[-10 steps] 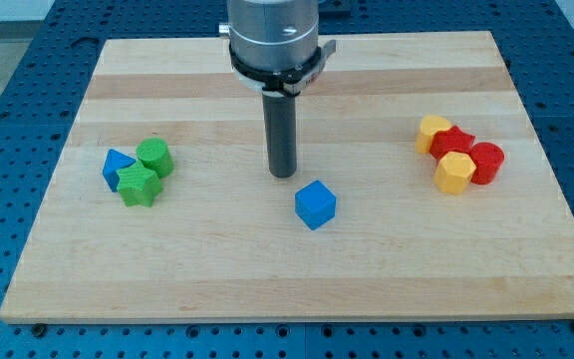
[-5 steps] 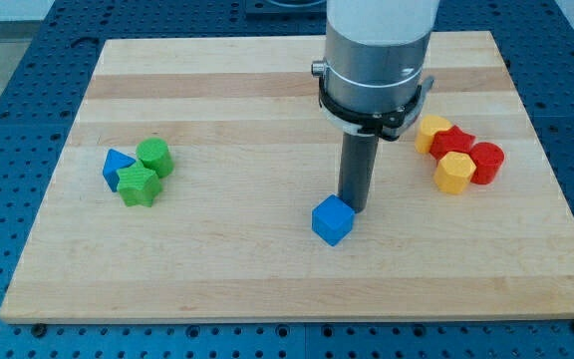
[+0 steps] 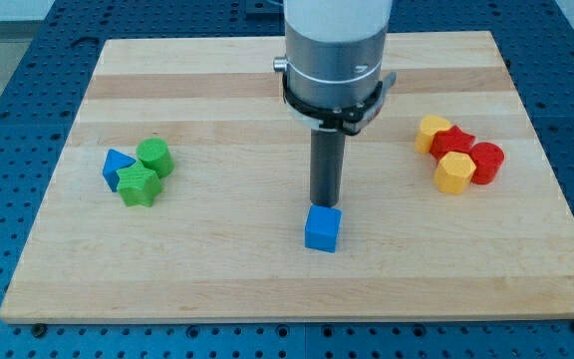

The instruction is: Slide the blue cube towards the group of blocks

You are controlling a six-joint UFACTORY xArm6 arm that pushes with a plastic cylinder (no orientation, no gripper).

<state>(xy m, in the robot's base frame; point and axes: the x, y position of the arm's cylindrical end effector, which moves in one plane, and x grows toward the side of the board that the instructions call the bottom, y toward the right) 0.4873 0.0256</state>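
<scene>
A blue cube [image 3: 323, 228] sits on the wooden board [image 3: 217, 259], a little below the middle. My tip [image 3: 324, 205] stands right at the cube's top edge, touching or nearly touching it. At the view's left is a group of a blue triangular block [image 3: 117, 166], a green cylinder [image 3: 154, 157] and a green star block [image 3: 138, 185]. At the view's right is a group of a yellow block [image 3: 431, 132], a red block [image 3: 453, 144], a red cylinder [image 3: 486, 163] and a yellow hexagonal block [image 3: 454, 173].
The board lies on a blue perforated table [image 3: 8, 80]. The arm's wide grey body [image 3: 334, 50] hangs over the board's upper middle.
My tip swung from the cube's upper left to its upper right, then to directly above it. The blue cube slid down the board, ending slightly lower and turned.
</scene>
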